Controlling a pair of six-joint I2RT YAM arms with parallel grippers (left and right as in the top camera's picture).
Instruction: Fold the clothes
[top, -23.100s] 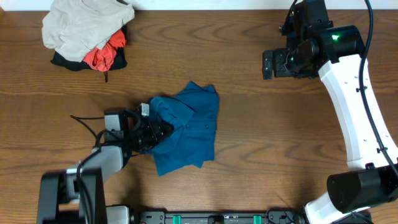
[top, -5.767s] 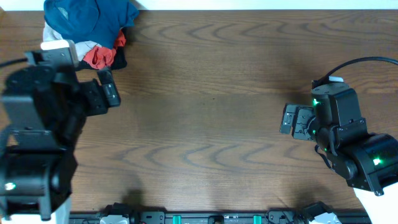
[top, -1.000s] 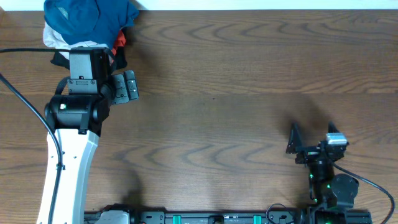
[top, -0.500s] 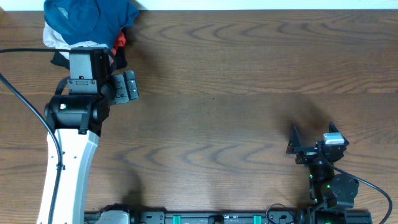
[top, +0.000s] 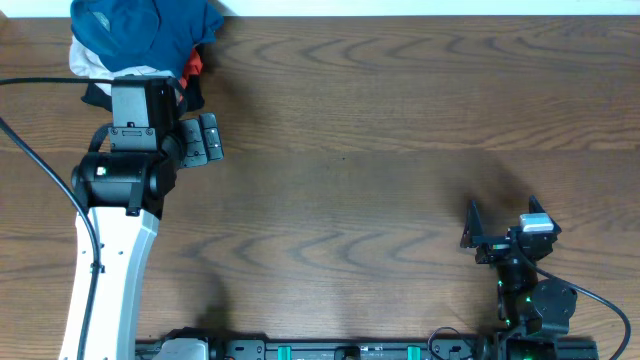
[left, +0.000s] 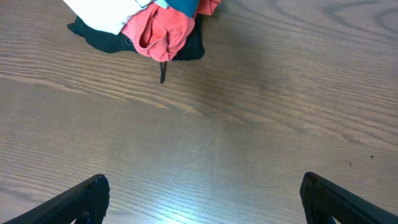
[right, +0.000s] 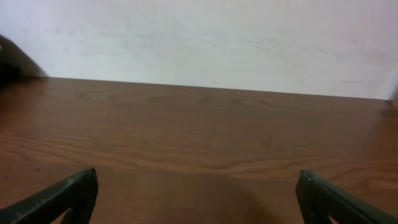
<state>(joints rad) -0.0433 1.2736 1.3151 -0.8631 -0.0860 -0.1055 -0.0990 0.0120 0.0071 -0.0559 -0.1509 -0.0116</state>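
Note:
The clothes, a deep teal-blue shirt (top: 140, 28), lie bunched on top of a garment pile at the table's far left corner. In the left wrist view only a sliver of the teal shirt (left: 184, 5) shows at the top edge. My left gripper (top: 215, 138) hangs open just in front and to the right of the pile, with nothing between its fingers (left: 87, 196). My right gripper (top: 502, 215) is open low at the near right, far from the shirt. It faces bare wood and is empty between its fingers (right: 336, 198).
Under the shirt lie a pale garment (top: 85, 62), an orange-red one (left: 158, 34) and a black one (left: 186, 50) with a short cord sticking out. A white wall (right: 199, 37) runs along the table's far edge.
The teal shirt, once crumpled mid-table in my left gripper, now tops the corner pile. My right arm has since pulled back. Nothing has moved in the last half second.

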